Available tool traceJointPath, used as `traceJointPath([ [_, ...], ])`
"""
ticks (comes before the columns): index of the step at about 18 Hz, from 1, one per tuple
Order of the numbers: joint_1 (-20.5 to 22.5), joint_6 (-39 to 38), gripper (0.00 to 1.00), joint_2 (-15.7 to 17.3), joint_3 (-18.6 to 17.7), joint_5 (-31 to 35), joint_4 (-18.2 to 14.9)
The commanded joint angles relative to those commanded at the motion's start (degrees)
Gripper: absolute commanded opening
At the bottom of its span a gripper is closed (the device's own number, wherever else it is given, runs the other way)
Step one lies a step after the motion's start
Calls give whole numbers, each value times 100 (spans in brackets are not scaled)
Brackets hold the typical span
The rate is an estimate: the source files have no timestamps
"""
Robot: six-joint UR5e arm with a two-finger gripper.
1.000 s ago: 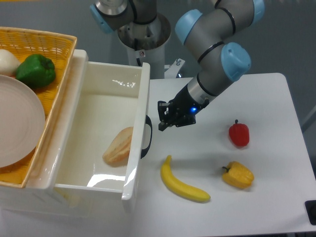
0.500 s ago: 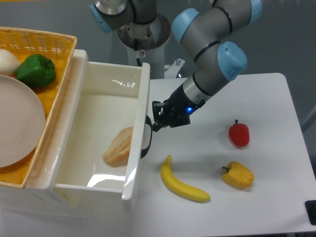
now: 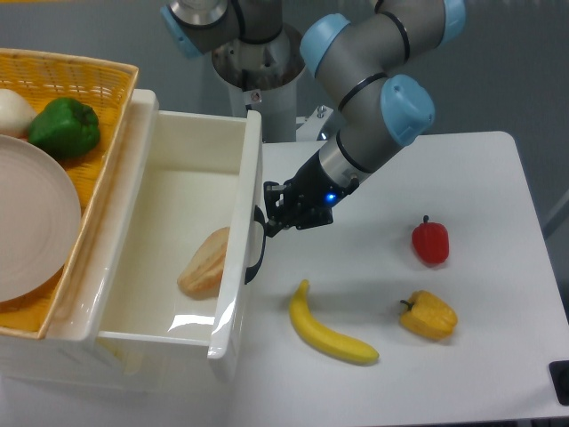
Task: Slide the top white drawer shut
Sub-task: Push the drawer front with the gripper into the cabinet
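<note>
White drawer: the top white drawer [image 3: 169, 240] stands partly open at the bench's left edge.
Handle: dark curved handle [image 3: 256, 256] on its front panel.
Gripper: the gripper [image 3: 269, 212] touches the front panel; finger spread cannot be told.
Inside: a bread roll [image 3: 203, 263].

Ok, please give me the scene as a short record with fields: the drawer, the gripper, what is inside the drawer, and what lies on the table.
drawer: glossy white plastic drawer with a dark curved handle, open
gripper: black two-finger gripper at the drawer's front panel, by the handle; jaw state not clear
inside drawer: pale tan bread-like piece
on table: yellow banana, red bell pepper, yellow bell pepper
beside drawer: yellow wicker basket holding a green bell pepper and a pale plate
</note>
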Motion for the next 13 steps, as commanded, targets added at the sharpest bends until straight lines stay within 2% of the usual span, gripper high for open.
traceJointPath([
  [13, -246, -123, 4, 106, -70, 0, 9],
])
